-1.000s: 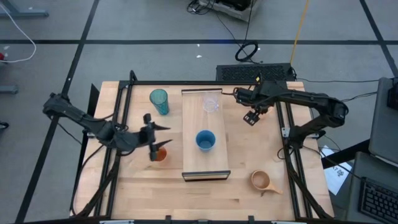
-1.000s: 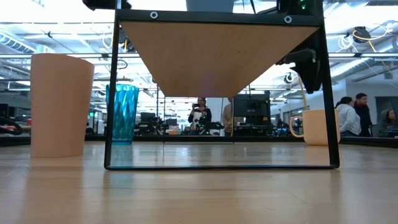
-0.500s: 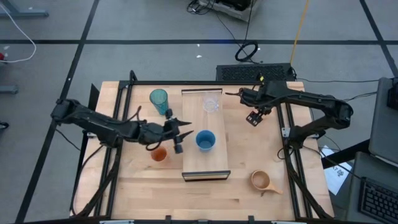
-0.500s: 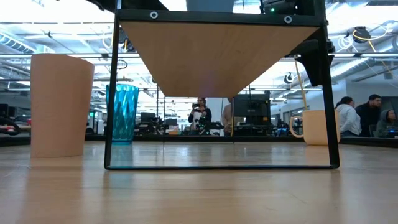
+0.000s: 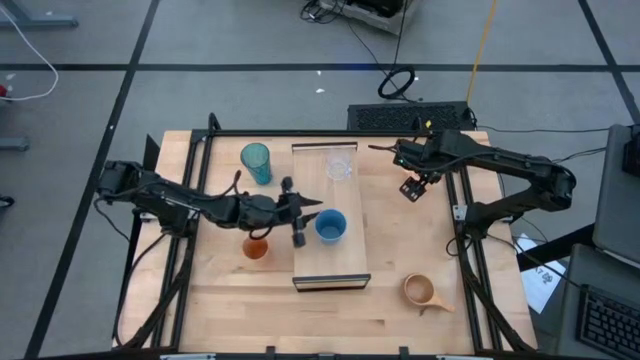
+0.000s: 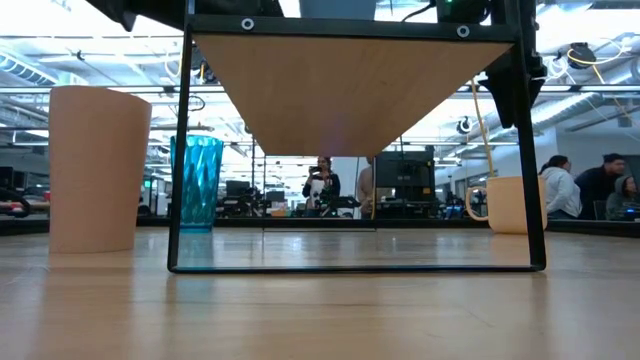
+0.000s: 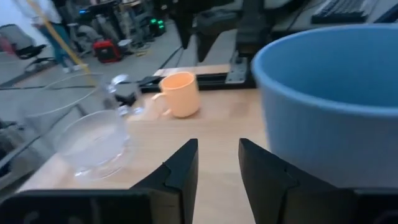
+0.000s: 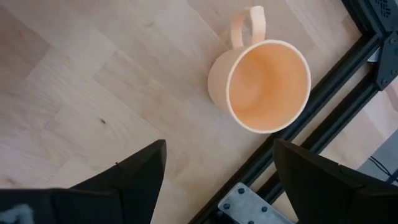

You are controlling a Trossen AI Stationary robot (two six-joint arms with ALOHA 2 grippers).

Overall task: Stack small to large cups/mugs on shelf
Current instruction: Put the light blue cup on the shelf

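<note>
The left arm is reaching in from the left over the light wooden tabletop (image 5: pixel 210 300), and the left gripper (image 5: pixel 308 212) is hovering at the left edge of the long light-wood plank shelf (image 5: pixel 330 268), just beside the blue cup (image 5: pixel 331 226). In the left wrist view its fingers (image 7: pixel 177 177) are standing a little apart with bare wood showing in the narrow gap, grasping nothing, and the blue cup's wall (image 7: pixel 329 106) is looming just beside one finger, not between the two. The tall teal ribbed tumbler (image 5: pixel 256 161) is standing on the tabletop left of the shelf, toward the far side, and the small orange cup (image 5: pixel 256 248) is sitting nearer, just under the left arm's wrist. On the shelf itself, the clear glass cup (image 5: pixel 339 165) is resting at the far end and the blue cup is standing about midway along. Right of the shelf, the right gripper (image 5: pixel 410 186) is hanging over the far right part of the table with its fingers (image 8: pixel 130 177) spread wide and released, holding nothing. Below it the pale orange handled mug (image 8: pixel 267 84) is standing upright on the tabletop beside the dark frame rail (image 8: pixel 317 102). The tan handled mug (image 5: pixel 422 291) is sitting alone near the table's near right corner.
</note>
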